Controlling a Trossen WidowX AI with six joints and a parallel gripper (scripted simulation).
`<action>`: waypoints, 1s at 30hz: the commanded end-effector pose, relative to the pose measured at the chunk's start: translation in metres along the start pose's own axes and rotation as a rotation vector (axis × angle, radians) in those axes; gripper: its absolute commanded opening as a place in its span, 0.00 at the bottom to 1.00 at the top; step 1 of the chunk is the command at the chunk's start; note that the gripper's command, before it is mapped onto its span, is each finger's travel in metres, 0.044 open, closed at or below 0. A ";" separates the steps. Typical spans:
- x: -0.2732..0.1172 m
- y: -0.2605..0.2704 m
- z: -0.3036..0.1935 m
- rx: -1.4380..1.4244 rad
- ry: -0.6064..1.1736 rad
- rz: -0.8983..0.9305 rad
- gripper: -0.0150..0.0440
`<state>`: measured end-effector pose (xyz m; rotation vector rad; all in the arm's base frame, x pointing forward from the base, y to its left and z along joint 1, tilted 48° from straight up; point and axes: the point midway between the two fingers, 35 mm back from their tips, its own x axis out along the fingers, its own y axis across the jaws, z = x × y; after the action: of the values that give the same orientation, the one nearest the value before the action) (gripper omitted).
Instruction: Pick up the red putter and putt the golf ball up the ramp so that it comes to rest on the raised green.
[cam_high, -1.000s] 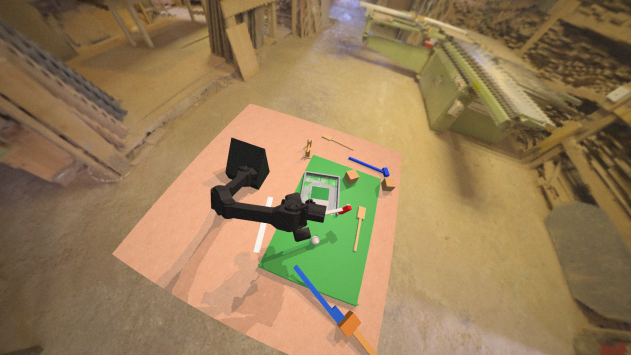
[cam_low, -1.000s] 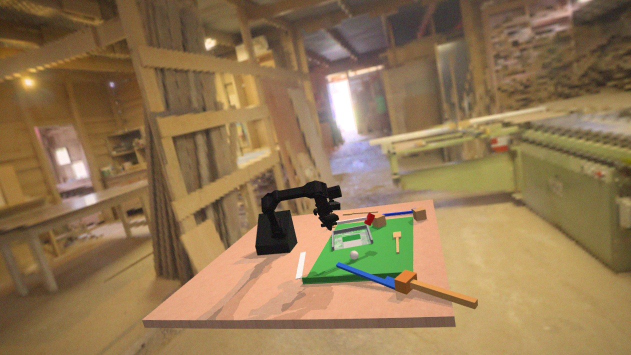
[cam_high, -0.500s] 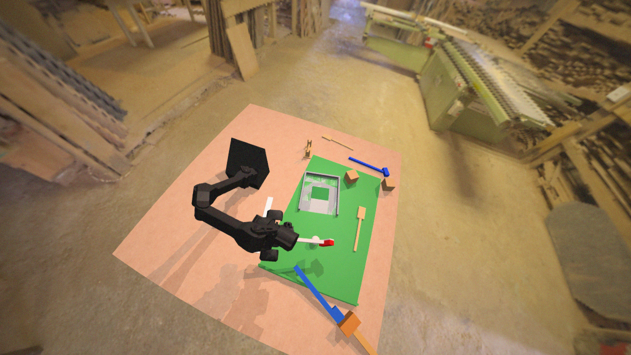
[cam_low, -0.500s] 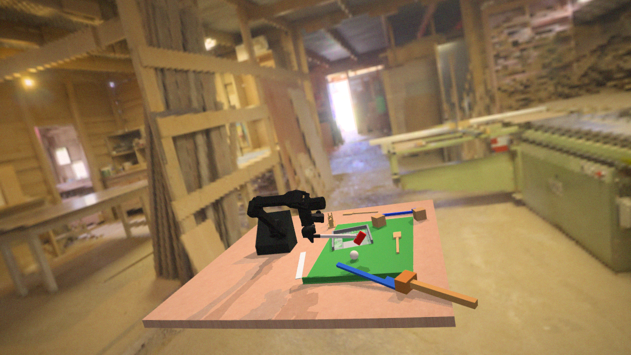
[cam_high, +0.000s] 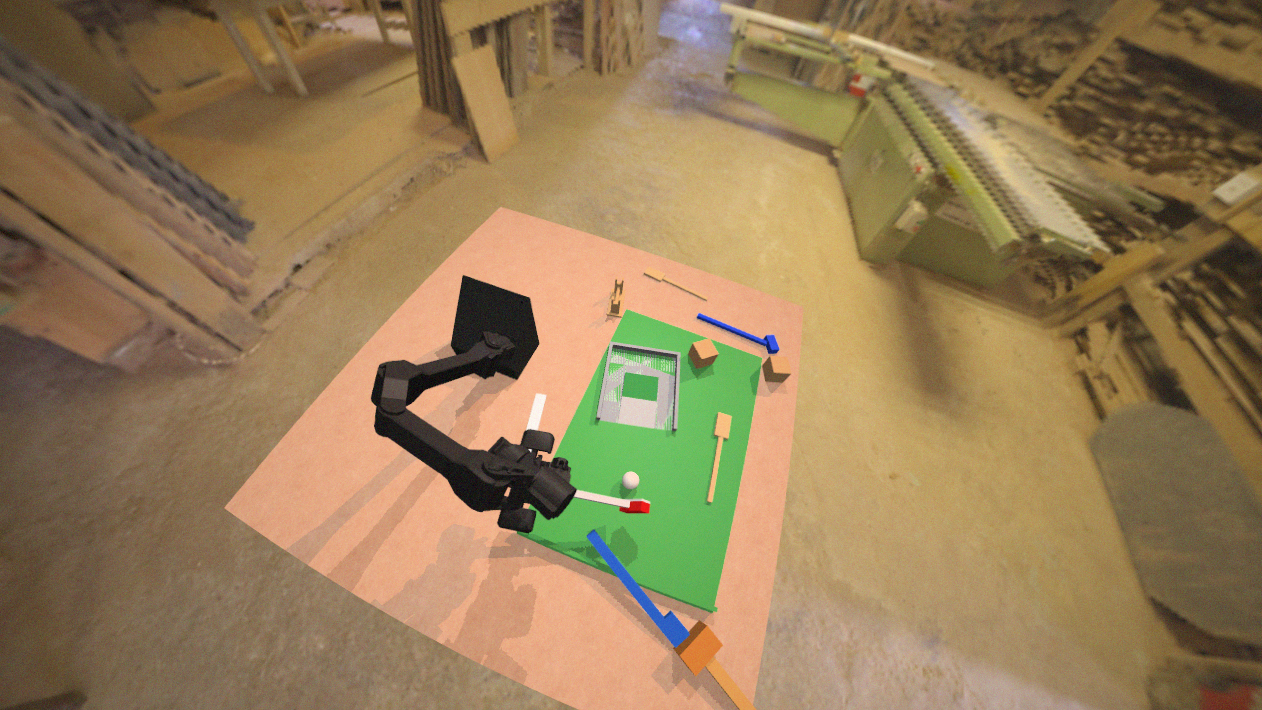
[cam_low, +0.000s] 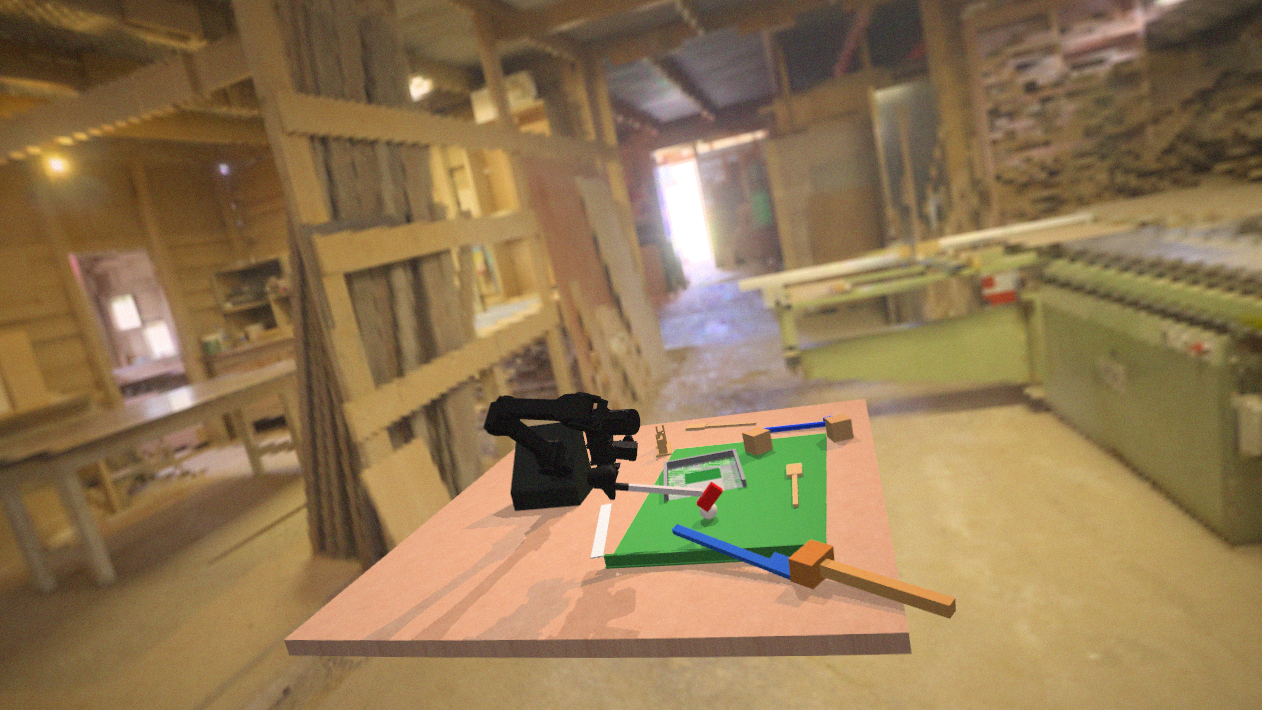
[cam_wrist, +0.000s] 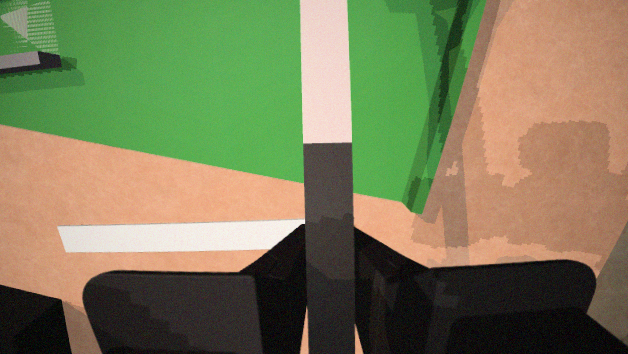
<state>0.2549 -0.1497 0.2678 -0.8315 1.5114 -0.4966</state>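
Note:
My gripper is shut on the dark grip of the red putter, left of the green mat's middle. The putter's pale shaft reaches out over the mat. Its red head is on the side of the ball away from the ramp and looks raised above the mat. The white golf ball is on the mat, partly covered by the head in the exterior view. The grey-walled ramp leads to the raised green. Head and ball are out of the wrist view.
A blue putter crosses the mat's near edge beside an orange block. A wooden mallet lies right of the ball. Two wooden blocks and another blue putter are at the far side.

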 end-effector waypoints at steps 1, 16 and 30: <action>0.012 0.001 -0.001 -0.004 -0.002 0.003 0.25; 0.035 0.001 -0.001 -0.004 -0.002 0.001 0.25; 0.048 -0.001 -0.002 0.004 0.002 -0.006 0.25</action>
<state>0.2545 -0.1871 0.2367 -0.8326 1.5109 -0.5044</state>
